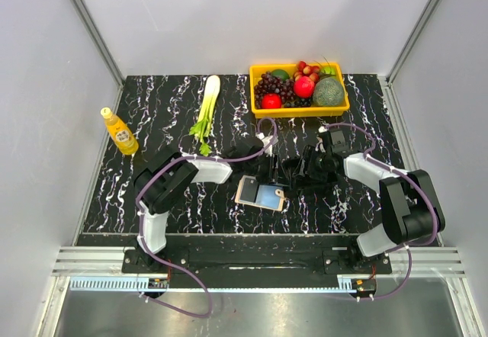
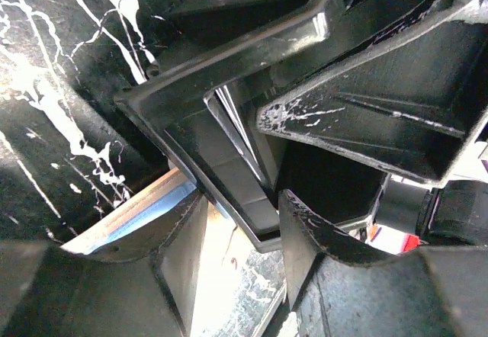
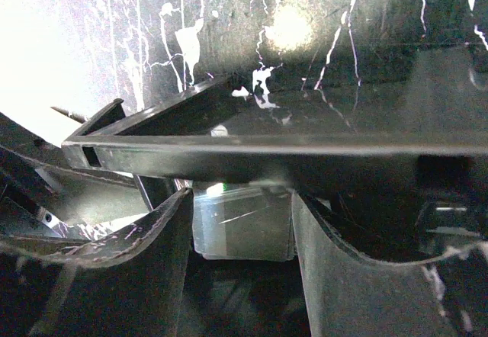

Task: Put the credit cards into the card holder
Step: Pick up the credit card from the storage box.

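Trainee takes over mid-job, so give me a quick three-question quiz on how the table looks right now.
1. True or false: the card holder lies open on the table.
2. Fill in: the yellow bottle stands on the table's ___ side.
3. What lies between that bottle and the yellow basket of fruit? A) celery B) a cup C) a sponge

Key: 1 true; 2 left; 3 A.

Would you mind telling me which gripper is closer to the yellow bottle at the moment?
Left. The left gripper is near the middle, some way off the yellow bottle standing at far left; the right gripper is just past the left one, farther still.
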Robot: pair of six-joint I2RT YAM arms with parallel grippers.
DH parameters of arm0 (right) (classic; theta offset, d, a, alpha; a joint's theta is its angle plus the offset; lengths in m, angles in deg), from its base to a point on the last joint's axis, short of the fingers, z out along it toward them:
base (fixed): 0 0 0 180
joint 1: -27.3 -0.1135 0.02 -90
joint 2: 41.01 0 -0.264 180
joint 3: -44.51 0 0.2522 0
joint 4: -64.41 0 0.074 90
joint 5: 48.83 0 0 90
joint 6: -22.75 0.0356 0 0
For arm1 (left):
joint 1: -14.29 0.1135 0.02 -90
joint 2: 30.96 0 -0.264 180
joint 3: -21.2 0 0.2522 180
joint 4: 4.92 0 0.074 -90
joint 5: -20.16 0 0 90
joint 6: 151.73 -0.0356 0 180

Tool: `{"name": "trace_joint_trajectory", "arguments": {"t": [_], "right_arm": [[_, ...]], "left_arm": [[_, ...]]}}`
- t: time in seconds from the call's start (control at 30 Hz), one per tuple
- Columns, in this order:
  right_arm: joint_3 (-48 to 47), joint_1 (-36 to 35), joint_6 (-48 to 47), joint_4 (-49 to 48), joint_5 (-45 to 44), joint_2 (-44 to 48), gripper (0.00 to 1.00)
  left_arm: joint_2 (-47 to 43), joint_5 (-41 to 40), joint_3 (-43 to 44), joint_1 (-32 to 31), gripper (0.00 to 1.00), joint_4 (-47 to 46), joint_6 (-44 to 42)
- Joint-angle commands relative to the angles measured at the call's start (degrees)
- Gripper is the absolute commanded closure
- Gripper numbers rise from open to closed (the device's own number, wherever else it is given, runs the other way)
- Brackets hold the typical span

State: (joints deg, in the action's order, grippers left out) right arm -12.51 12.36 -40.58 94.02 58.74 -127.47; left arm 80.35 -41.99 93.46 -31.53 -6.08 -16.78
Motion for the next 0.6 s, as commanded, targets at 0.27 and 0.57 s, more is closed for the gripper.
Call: {"name": "trace_joint_trajectory", "arguments": {"t": [0.27, 0.57], "right_arm": [[-0.94, -0.62, 1.45, -1.97, 1.42, -3.37, 0.32], [-1.83, -2.81, 0.74, -1.09, -1.65, -3.73, 0.44]], "left_arm": [[2.07, 1.85, 1.53, -0.5, 0.58, -2.31, 0.4], [1.81, 2.38, 1.44, -0.5, 0.58, -3.19, 0.75]]}}
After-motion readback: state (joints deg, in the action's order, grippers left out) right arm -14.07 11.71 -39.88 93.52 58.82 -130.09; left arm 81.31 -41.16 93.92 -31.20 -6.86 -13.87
